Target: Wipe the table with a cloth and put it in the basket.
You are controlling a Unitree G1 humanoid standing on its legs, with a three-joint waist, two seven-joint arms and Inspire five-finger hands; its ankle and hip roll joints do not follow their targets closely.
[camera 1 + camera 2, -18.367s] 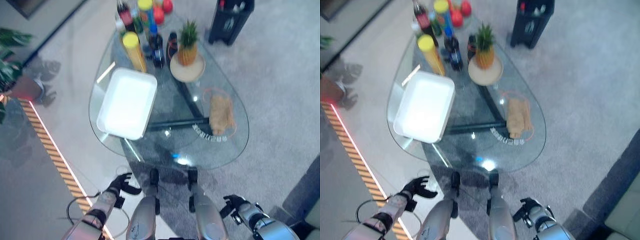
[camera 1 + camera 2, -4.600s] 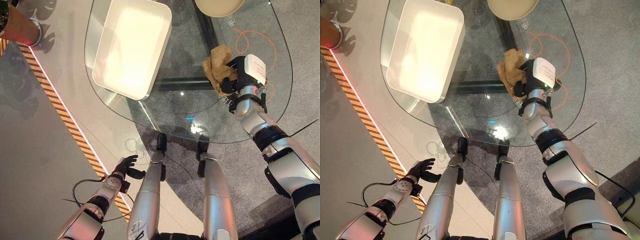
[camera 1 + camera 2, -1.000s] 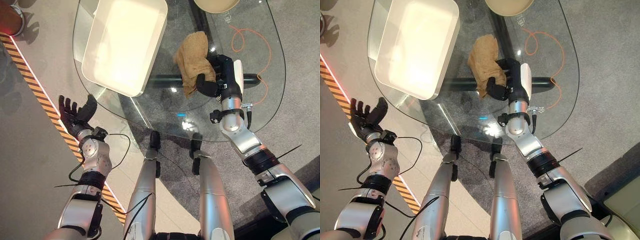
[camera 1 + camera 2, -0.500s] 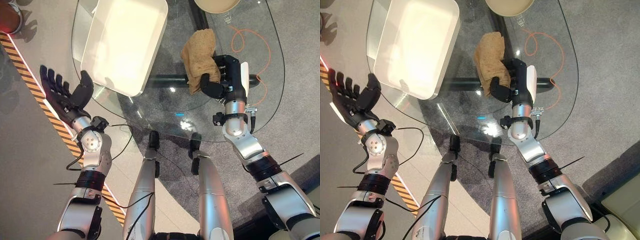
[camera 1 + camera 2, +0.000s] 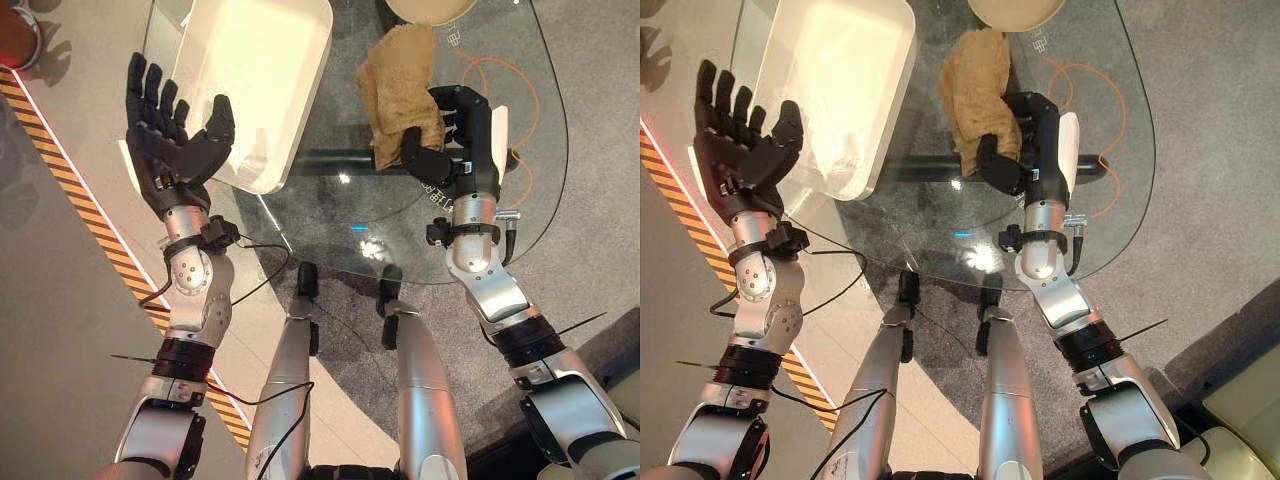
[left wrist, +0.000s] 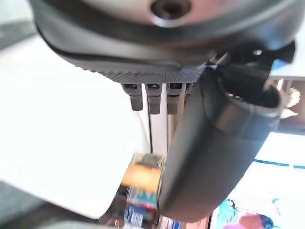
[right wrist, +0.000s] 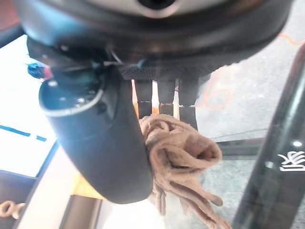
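A tan cloth (image 5: 398,82) hangs bunched above the glass table (image 5: 520,200), right of centre. My right hand (image 5: 455,135) is shut on the cloth's near end; the right wrist view shows the cloth (image 7: 178,157) pinched between thumb and fingers. The white basket (image 5: 258,75) stands on the table's left half. My left hand (image 5: 170,135) is raised over the basket's near left edge, open, fingers spread and straight, holding nothing. In the left wrist view the left hand (image 6: 214,143) looks out over the basket's white floor (image 6: 66,143).
A tan round plate (image 5: 432,10) sits at the table's far edge beyond the cloth. An orange cord (image 5: 500,80) curls on the glass at the right. A dark table-frame bar (image 5: 350,160) runs under the glass. A striped floor strip (image 5: 90,225) runs left of the table.
My left hand has risen from beside the table's left edge up to the basket's near side. My right hand has gripped the cloth and lifted it off the table.
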